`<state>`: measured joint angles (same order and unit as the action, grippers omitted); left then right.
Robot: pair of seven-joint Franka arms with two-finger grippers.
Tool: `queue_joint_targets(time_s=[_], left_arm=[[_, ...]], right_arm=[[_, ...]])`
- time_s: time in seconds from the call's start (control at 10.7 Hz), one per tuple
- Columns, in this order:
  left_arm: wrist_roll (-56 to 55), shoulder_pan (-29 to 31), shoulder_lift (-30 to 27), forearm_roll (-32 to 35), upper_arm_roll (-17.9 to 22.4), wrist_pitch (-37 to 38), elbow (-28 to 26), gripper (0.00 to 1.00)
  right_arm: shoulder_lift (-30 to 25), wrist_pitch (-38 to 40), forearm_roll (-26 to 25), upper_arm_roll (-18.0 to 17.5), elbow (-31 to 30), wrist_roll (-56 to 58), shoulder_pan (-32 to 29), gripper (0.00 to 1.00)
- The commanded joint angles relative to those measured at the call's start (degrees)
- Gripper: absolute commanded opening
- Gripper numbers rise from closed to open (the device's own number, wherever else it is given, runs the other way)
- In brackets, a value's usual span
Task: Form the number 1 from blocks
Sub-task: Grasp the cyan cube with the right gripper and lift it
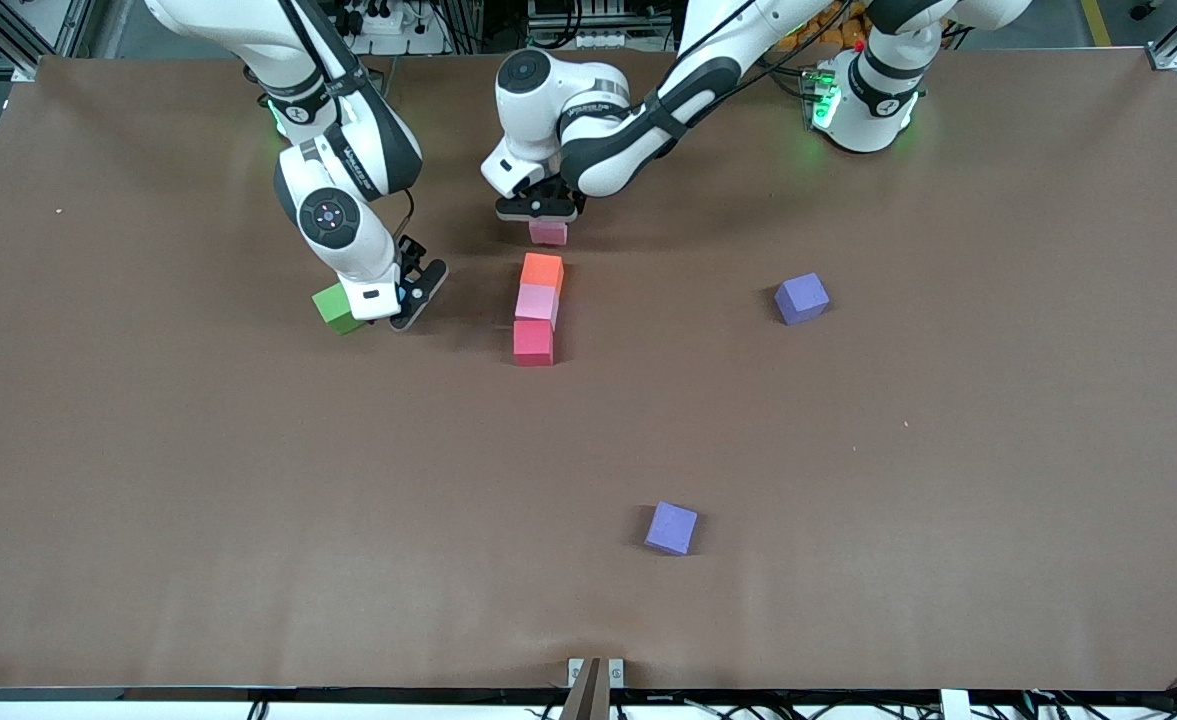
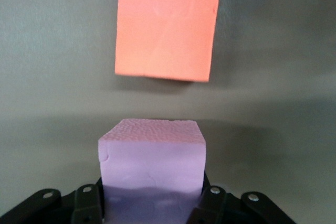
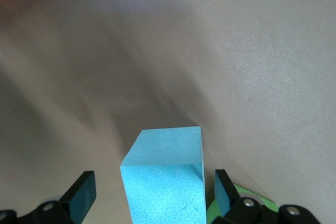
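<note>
left tool (image 1: 540, 212) grips a pink block (image 1: 548, 234) just short of the orange block (image 1: 542, 271), toward the counter's robot edge. set down skewed, it would crook the column: orange, pink (image 1: 536, 302), red (image 1: 533, 342). right tool (image 3: 152, 195) sits with fingers apart around the light blue block (image 3: 165, 174), beside the green cube (image 1: 336, 306); closing could nudge it. count: two pink, one orange, one red, one blue, one green, two purple (image 1: 801, 298).
</note>
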<state>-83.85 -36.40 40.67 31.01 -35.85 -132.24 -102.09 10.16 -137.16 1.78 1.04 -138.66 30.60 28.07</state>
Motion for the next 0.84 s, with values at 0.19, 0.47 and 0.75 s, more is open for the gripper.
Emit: queue_joint_targets(time_s=[0.19,0.47,0.75], left_arm=[[1.2,-2.5,1.4,1.4,3.4,0.9,3.2,0.0],[2.6,-2.5,2.7,1.4,3.4,0.9,4.6,0.0],[2.9,-2.8,3.4,1.4,3.5,0.9,5.3,0.0]], right_arm=[[0.5,-8.3,-0.7,0.1,-4.2,3.2,0.1,1.0],[2.7,-12.7,-0.8,0.1,-5.2,7.3,-0.3,0.6],[2.1,-11.7,-0.8,0.2,-4.7,6.8,-1.2,0.0]])
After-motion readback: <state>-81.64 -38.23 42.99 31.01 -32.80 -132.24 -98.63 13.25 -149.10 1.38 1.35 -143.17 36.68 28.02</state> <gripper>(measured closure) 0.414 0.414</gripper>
